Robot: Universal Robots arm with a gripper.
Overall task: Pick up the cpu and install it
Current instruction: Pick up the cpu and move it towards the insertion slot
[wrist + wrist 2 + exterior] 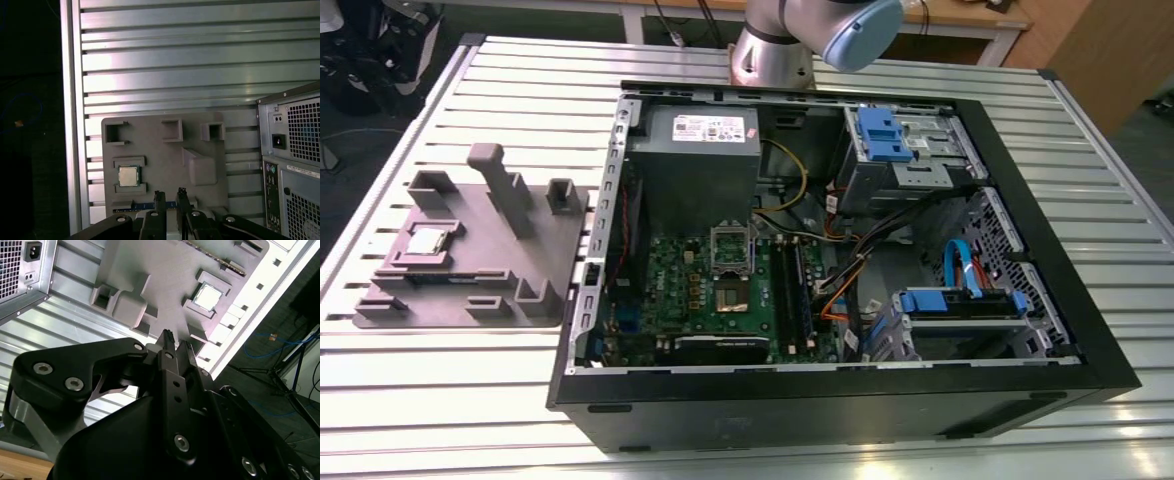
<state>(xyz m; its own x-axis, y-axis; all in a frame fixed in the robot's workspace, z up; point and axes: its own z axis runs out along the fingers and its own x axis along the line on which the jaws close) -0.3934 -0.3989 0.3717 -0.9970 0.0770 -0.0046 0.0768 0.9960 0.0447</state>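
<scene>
Two slim black metal fingers (159, 202) stand slightly apart with nothing between them, hanging in the air above the near edge of a flat grey moulded fixture plate (160, 165) and touching nothing. We find the cpu, a small flat square chip with a silvery metal top (128, 176), lying face up on that plate, seated between two low raised ledges and well apart from the fingertips. The plate rests on a slatted aluminium table (200, 65), just beside a black open computer tower case (854, 400). Inside the case, in the exterior view, lies a green motherboard (680, 270) with its square metal-framed socket (732, 292). We judge the main risk to be the narrow gap between the fingers: unless they spread wider than the chip, they could land on its top instead of straddling it. The ledges crowd two of its sides, so an off-centre descent could strike them, or catch only a corner and lift the chip tilted. A tilted chip could then slip free, or sit crooked in the socket.
</scene>
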